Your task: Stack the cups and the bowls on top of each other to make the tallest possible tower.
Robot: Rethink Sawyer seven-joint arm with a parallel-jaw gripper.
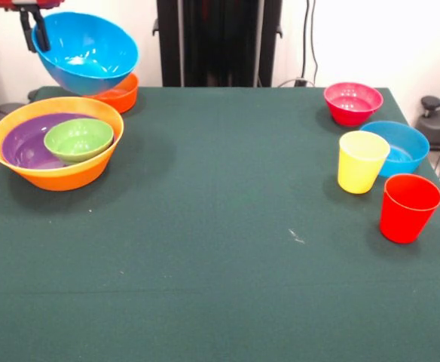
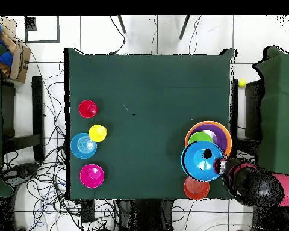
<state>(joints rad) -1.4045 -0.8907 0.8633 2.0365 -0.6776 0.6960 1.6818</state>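
My gripper (image 1: pixel 35 36) is at the top left, shut on the rim of a blue bowl (image 1: pixel 88 53). It holds the bowl tilted in the air, above the far edge of the tower. The tower is a large yellow-orange bowl (image 1: pixel 54 170) with the wide purple bowl (image 1: pixel 24 143) and the small green bowl (image 1: pixel 78 139) nested inside. In the overhead view the held blue bowl (image 2: pixel 201 161) overlaps the tower (image 2: pixel 222 133), with the gripper (image 2: pixel 220 165) at its rim. The yellow cup (image 1: pixel 362 162) and red cup (image 1: pixel 408 207) stand upright at the right.
A small orange bowl (image 1: pixel 123 94) sits behind the tower, under the held bowl. A pink-red bowl (image 1: pixel 352 102) and a second blue bowl (image 1: pixel 401 147) sit at the right by the cups. The robot's pedestal (image 1: pixel 218 41) stands at the far edge.
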